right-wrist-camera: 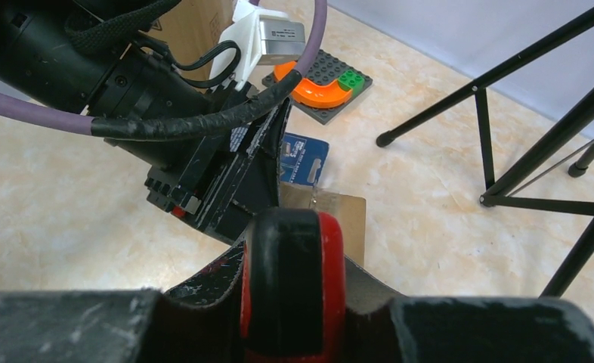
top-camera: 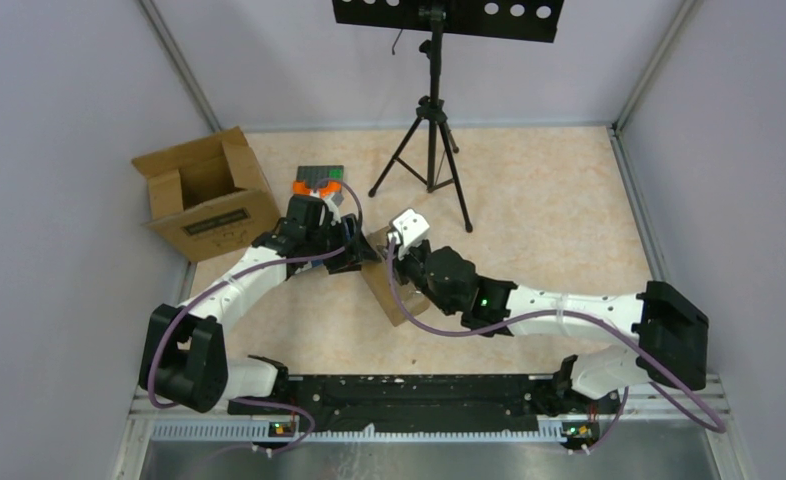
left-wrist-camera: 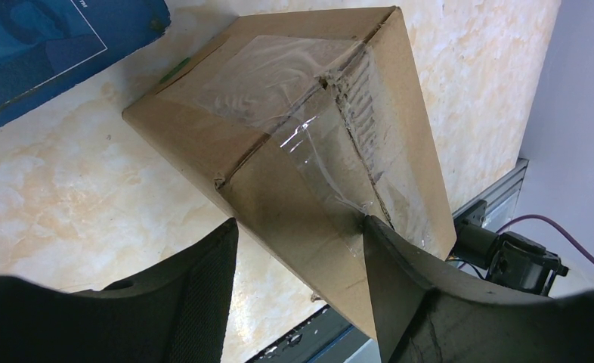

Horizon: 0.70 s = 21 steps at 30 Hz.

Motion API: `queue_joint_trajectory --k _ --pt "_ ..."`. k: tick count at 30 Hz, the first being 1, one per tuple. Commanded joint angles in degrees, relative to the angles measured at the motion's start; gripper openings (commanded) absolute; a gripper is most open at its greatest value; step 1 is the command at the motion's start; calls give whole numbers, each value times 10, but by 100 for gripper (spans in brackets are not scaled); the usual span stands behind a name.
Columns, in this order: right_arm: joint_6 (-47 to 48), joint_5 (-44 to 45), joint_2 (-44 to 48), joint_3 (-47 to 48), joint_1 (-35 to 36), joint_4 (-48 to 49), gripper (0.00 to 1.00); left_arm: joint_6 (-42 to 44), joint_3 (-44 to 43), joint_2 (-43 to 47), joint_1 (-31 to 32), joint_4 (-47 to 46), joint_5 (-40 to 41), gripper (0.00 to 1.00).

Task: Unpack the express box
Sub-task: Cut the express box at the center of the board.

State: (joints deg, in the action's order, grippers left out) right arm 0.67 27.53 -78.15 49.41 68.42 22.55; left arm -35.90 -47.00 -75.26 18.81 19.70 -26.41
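The express box (top-camera: 393, 298) is a small brown carton sealed with clear tape, lying tilted at mid-table. In the left wrist view the box (left-wrist-camera: 301, 98) fills the frame, its tape wrinkled and torn along the seam. My left gripper (left-wrist-camera: 300, 227) is open and straddles its near corner; the right finger (left-wrist-camera: 400, 287) touches the box's side, the left finger (left-wrist-camera: 196, 295) stands apart. My right gripper (right-wrist-camera: 294, 249) is shut on a black-and-red tool (right-wrist-camera: 294, 280), held just above the box (right-wrist-camera: 339, 215), close to the left wrist (right-wrist-camera: 165, 91).
An open cardboard carton (top-camera: 204, 195) stands at far left. A grey baseplate with orange and green bricks (top-camera: 319, 183) lies behind the left gripper. A blue packet (left-wrist-camera: 44, 53) lies by the box. A black tripod (top-camera: 429, 140) stands at the back.
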Motion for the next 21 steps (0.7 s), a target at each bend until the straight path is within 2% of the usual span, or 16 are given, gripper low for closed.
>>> queue_joint_trajectory --k 1,14,21 --pt "10 19 28 -2 7 22 0 6 14 0 -1 3 29 64" --pt "7 10 33 -5 15 -11 0 1 14 0 -1 3 32 64" --pt "-42 -5 35 -15 15 -38 0 -3 14 0 -2 0 32 64"
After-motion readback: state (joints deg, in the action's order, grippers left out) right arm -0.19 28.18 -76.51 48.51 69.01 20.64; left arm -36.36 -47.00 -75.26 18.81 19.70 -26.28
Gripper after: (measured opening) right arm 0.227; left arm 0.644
